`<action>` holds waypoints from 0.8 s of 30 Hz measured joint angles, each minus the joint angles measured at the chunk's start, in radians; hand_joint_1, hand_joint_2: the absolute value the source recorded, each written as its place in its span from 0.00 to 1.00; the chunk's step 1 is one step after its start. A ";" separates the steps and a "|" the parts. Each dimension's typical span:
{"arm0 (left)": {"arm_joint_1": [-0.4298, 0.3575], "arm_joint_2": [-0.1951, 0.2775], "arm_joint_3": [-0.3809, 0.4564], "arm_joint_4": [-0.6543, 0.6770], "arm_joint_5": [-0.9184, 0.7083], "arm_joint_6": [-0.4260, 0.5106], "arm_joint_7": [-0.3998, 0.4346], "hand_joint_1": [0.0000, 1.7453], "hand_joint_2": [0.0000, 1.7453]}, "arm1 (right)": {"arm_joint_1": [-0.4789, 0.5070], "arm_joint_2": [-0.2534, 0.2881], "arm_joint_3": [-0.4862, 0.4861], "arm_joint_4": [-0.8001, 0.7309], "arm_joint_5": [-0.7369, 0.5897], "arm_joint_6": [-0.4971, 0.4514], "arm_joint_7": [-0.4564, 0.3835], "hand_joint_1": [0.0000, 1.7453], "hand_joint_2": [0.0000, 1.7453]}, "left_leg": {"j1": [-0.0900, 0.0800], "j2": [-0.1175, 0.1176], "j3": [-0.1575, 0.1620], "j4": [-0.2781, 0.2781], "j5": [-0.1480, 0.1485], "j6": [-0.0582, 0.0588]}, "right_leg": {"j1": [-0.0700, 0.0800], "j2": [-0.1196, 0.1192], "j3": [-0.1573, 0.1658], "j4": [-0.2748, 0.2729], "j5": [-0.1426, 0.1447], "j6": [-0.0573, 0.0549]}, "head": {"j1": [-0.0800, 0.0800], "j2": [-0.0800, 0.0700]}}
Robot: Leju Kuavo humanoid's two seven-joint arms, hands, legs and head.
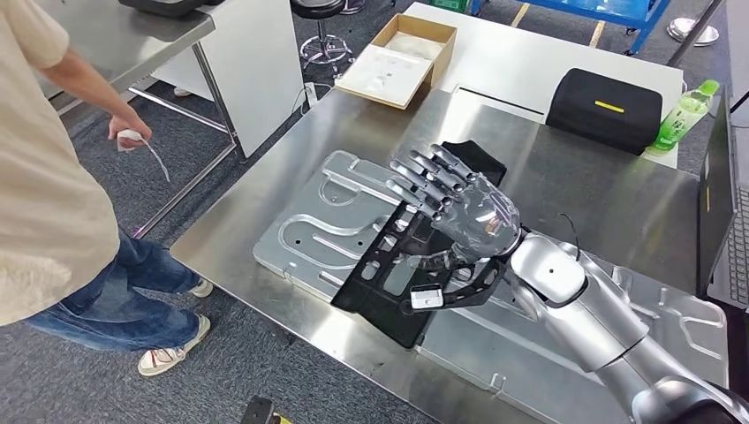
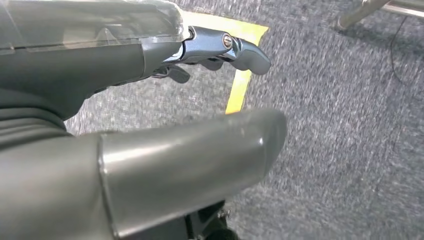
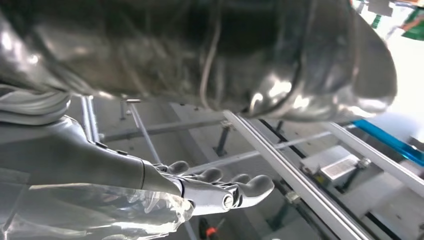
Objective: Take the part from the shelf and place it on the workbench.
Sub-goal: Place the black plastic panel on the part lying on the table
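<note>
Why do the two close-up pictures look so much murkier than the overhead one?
Head view: sharp and evenly lit, soft glare on the steel workbench. Left wrist view: left hand close and soft, carpet streaked with blur. Right wrist view: right hand against bright, washed-out background at one edge.

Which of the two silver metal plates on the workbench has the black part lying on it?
The left silver plate, beside the person: the black part lies across it under the right hand. The other plate carries none.

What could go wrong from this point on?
The right hand hovers, fingers spread, just above the black part; pulling back low could snag and drag it. The part's near corner lies close to the workbench edge, so a nudge might tip it off. A person stands close beside the bench.
</note>
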 joint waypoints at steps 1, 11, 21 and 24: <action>-0.002 0.001 0.000 0.000 0.000 0.000 0.000 0.00 0.00 | -0.013 0.011 0.000 0.000 -0.002 0.007 -0.004 0.00 0.00 | -0.001 0.017 -0.010 0.021 -0.013 -0.005 | -0.003 -0.012 0.003 -0.005 0.002 -0.007 | -0.002 0.000; -0.015 0.002 0.005 0.000 0.016 0.001 -0.016 0.00 0.00 | -0.158 0.079 0.012 0.005 -0.025 0.056 -0.021 0.00 0.00 | 0.003 0.160 -0.003 0.020 -0.002 -0.016 | 0.008 -0.129 0.013 0.001 -0.012 -0.007 | -0.006 0.000; -0.013 -0.005 0.008 0.000 0.012 0.006 -0.015 0.00 0.00 | -0.264 0.152 0.040 -0.014 -0.075 0.064 -0.010 0.00 0.00 | 0.002 0.067 0.011 -0.024 0.021 0.029 | 0.004 -0.047 -0.104 0.269 -0.145 0.022 | -0.004 0.000; -0.016 -0.006 0.008 -0.001 0.011 0.012 -0.009 0.00 0.00 | -0.269 0.174 0.054 -0.024 -0.076 0.062 -0.007 0.00 0.00 | 0.001 0.024 0.011 -0.015 0.017 0.026 | 0.003 -0.028 -0.069 0.164 -0.055 0.016 | -0.004 0.000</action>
